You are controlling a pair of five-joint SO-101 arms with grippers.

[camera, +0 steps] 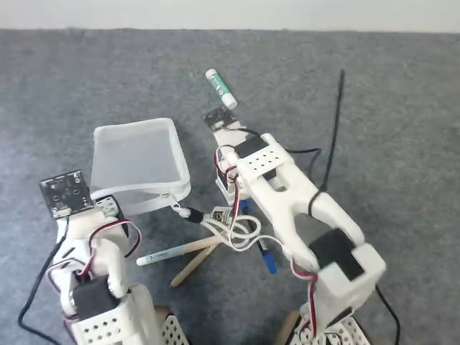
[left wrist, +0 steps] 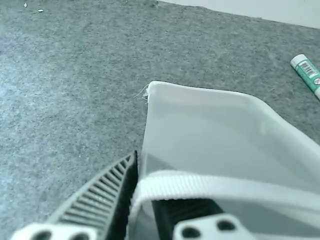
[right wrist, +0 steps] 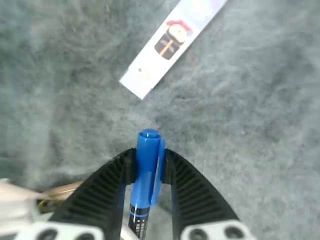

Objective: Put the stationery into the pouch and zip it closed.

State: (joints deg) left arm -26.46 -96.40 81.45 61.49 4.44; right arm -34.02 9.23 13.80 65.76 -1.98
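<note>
**High view.** The clear pouch (camera: 136,162) lies left of centre on the grey worktop (camera: 395,108), with its mouth on the near side. The left arm (camera: 93,244) is placed at the near left corner of the pouch. The right arm (camera: 287,194) is bent over a blue pen (camera: 267,257). A white pen (camera: 169,253) and a wooden stick (camera: 195,262) lie just near of the pouch, and a glue stick (camera: 221,88) lies well beyond it. A loose white cable (camera: 241,233) is looped over the pens, so a snag is judged likely if the blue pen is carried through it.

**Left wrist view.** The left jaws are closed on the white rim band (left wrist: 200,185) of the pouch (left wrist: 220,140), one inside and one outside. Only this corner is held. The mouth may therefore sag flat, and an incoming pen could be stopped at the rim.

**Right wrist view.** The right jaws are clamped narrowly on the blue pen (right wrist: 147,170), which runs along them with its capped end just past the tips. A paper strip (right wrist: 172,42) lies beyond. Whether the pen is clear of the worktop cannot be told. Held lengthwise like this, the pen could slide or pivot if its end is knocked.
</note>
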